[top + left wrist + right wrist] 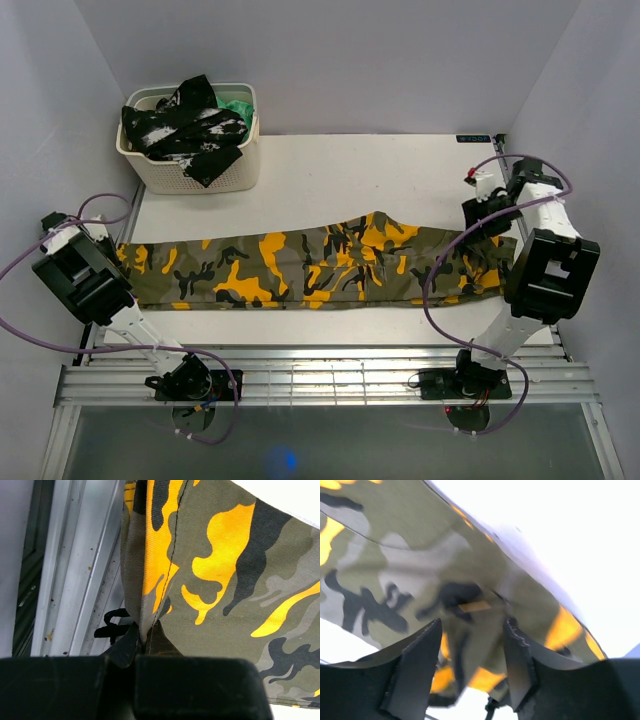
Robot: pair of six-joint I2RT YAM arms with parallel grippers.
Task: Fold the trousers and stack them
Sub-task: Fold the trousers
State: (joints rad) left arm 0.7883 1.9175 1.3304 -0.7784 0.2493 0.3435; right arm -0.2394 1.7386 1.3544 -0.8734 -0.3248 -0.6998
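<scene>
Item 1: trousers (pixel 310 265), 1 pair, camouflage of olive, black and yellow-orange; laid flat at full length across the near half of the white table (pixel 380 170), running left to right, with 1 lengthwise fold made. Item 2: left gripper (pixel 142 647), at the garment's left end beside the table's metal edge rail; closed tight on a pinch of cloth along a stitched seam, the fabric rising from it in a narrow ridge. Item 3: right gripper (pixel 472 625), at the opposite end; its 2 fingers stand apart with bunched cloth between them, but the view is blurred, so whether they press on it cannot be told. Item 4: basket (pixel 200 172), far-left corner, well apart from the trousers, holding a black-and-white mottled garment (pixel 185 125) and a scrap of green cloth (pixel 238 105). Assessment: 1 arm at each end probably serves to keep the cloth taut and square for an end-to-end fold. Hazard: a pinch catching only 1 layer would let the lower one sag.
</scene>
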